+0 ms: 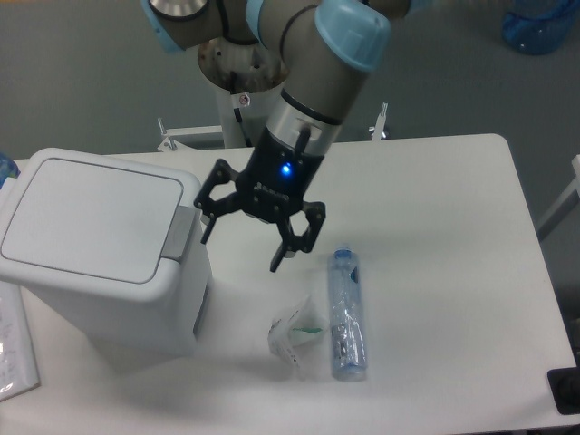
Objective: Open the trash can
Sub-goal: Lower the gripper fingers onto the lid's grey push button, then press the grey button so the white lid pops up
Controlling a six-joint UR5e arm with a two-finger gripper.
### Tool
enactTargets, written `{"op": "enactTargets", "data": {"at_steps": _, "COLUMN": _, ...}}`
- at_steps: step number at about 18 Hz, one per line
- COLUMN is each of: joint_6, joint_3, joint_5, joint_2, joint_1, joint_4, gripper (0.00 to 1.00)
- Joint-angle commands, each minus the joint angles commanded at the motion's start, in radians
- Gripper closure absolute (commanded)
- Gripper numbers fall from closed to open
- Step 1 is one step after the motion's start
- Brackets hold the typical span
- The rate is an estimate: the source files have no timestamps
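Bin (95,249) at left of frame on table (453,227), lid flat and shut: nothing opened yet. Claw (245,240) at centre, spread wide, empty, just right of grey tab (179,232). Pressing the tab remains. Bottle (347,317) lies lower centre-right.

Even, diffuse light fills the scene, fairly bright, with a cool bluish cast over the white tabletop (453,236). Shadows are soft and faint: a pale grey smudge lies on the tabletop under the black two-finger gripper (243,243), and a darker band sits along the right side of the large boxy white plastic trash can (100,249). The clear plastic bottle (347,317) shows small highlights. A blue indicator light glows on the gripper body. The picture is slightly soft and grainy throughout, and the blue object in the top right corner is blurred.
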Motion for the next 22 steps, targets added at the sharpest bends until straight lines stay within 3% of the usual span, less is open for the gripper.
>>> {"op": "enactTargets", "data": {"at_steps": 22, "joint_6": 0.000, "joint_3": -0.002, "joint_5": 0.011, "joint_2": -0.023, "joint_1": -0.032, "joint_4": 0.028, "gripper": 0.00}}
